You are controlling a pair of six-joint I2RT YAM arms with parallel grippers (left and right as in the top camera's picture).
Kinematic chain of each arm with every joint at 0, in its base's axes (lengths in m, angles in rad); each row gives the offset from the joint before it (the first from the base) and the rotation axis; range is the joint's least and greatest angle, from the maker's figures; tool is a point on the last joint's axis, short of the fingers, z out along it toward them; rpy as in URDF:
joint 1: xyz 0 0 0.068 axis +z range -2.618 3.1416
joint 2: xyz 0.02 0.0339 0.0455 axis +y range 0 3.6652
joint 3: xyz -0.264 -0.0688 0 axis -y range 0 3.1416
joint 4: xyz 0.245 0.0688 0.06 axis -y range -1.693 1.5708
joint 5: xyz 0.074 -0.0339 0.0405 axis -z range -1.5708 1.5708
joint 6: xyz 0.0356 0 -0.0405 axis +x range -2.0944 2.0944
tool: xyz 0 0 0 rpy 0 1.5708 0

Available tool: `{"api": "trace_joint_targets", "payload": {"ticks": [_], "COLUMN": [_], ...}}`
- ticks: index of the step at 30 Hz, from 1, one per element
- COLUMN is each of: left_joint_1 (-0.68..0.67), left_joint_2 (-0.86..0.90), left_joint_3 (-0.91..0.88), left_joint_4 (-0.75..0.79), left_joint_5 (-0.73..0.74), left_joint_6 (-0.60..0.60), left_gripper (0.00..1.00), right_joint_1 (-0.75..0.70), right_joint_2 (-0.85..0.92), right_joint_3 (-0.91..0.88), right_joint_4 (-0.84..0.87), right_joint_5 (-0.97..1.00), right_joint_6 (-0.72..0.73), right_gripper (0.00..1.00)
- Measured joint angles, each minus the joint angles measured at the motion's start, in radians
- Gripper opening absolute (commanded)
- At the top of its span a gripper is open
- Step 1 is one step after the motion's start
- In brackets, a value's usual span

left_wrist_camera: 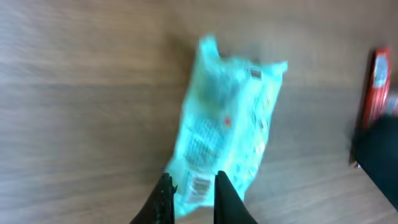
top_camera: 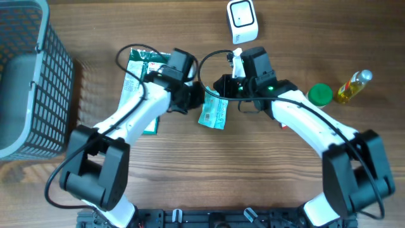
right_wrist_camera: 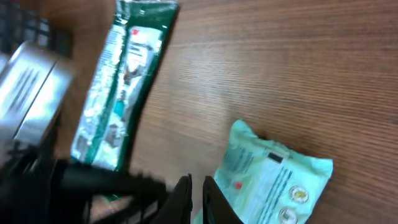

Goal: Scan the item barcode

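The mint packet (top_camera: pixel 213 113) is a small, crinkled pouch of pale teal film. It has fine white print down its face, a dark label patch near its far end and two round gold marks on one side. Its barcode (left_wrist_camera: pixel 199 185), a white patch with dark bars, sits at the end nearest the left gripper (left_wrist_camera: pixel 193 177).

That gripper's fingers stand close together above the barcode end of the packet, with nothing pinched between them. The rest of the pouch stretches away ahead of the fingertips, leaning a little to their right, over the wooden table (left_wrist_camera: pixel 74 112).

The left arm reaches in from the robot's left with its elbow bent and its wrist angled down at the table.

The right gripper (right_wrist_camera: pixel 196 179) has its fingers drawn nearly together, with nothing showing in the thin gap. The packet lies just beside them on their right. A long green packet (right_wrist_camera: pixel 124 81) lies well off to their left.

The right arm bends in from the other side, so the two wrists almost meet above the pouch. The white scanner (top_camera: pixel 242 18) stands beyond both grippers, well apart from them.
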Motion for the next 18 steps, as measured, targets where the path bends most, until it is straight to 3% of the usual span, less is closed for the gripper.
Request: {"api": "trace_joint_targets", "payload": {"ticks": [6, 9, 12, 18], "left_joint_1": [-0.061, -0.061, -0.063, -0.063], "left_joint_2": [0.067, 0.117, 0.129, 0.113], "left_joint_3": [0.000, 0.000, 0.005, 0.005], "left_joint_4": [-0.058, -0.058, -0.057, -0.068], "left_joint_5": [-0.032, -0.039, -0.048, -0.074], "left_joint_6": [0.000, 0.000, 0.000, 0.031], "left_gripper": [0.10, 0.05, 0.04, 0.08], "right_joint_1": [0.000, -0.003, -0.002, -0.058], "right_joint_2": [0.141, 0.189, 0.190, 0.116], "right_joint_3": [0.000, 0.000, 0.002, 0.027], "right_joint_4": [0.043, 0.055, 0.055, -0.062], "right_joint_5": [0.015, 0.030, 0.030, -0.016], "right_joint_6": [0.000, 0.003, 0.004, 0.000], "right_gripper": [0.09, 0.16, 0.16, 0.25]}}
